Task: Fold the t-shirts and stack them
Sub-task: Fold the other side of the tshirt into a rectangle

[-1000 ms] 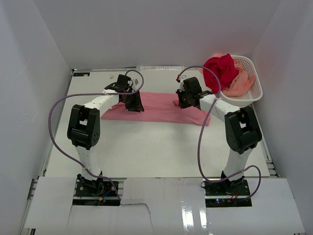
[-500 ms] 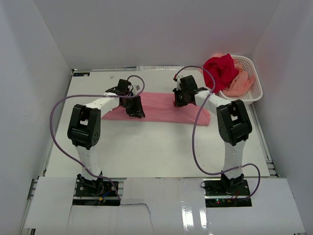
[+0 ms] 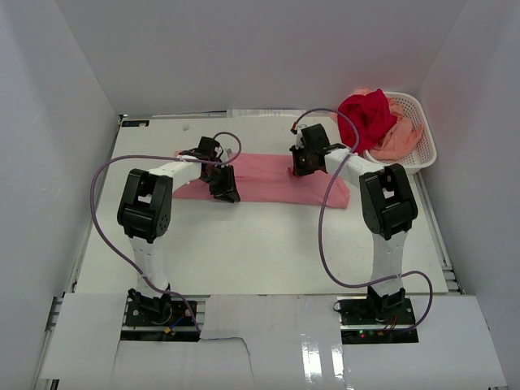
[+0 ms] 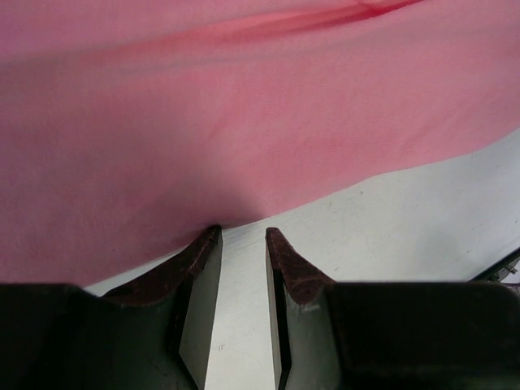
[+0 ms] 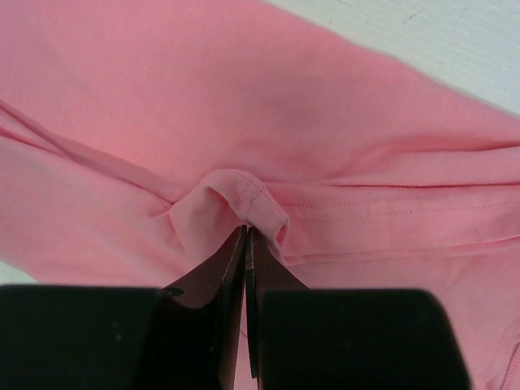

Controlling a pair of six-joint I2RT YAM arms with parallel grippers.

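Pink t-shirt [image 5: 325, 122] noted pinched at a stitched hem fold between the closed fingers of the right gripper [image 5: 245, 231], cloth puckered into a small loop at the tips. Found left gripper [image 4: 242, 234] narrowly parted, tips down at the shirt's near edge, bare table [image 4: 406, 219] showing in the gap, nothing clamped. From above, saw the same shirt spread as a long flat band across the far half of the table, right gripper at its right part, left gripper on its near hem toward the left. Logged deep red t-shirt [image 3: 366, 114] heaped over the left rim of white lattice basket [image 3: 426, 150] at far right, peach t-shirt [image 3: 398, 140] lying inside it.
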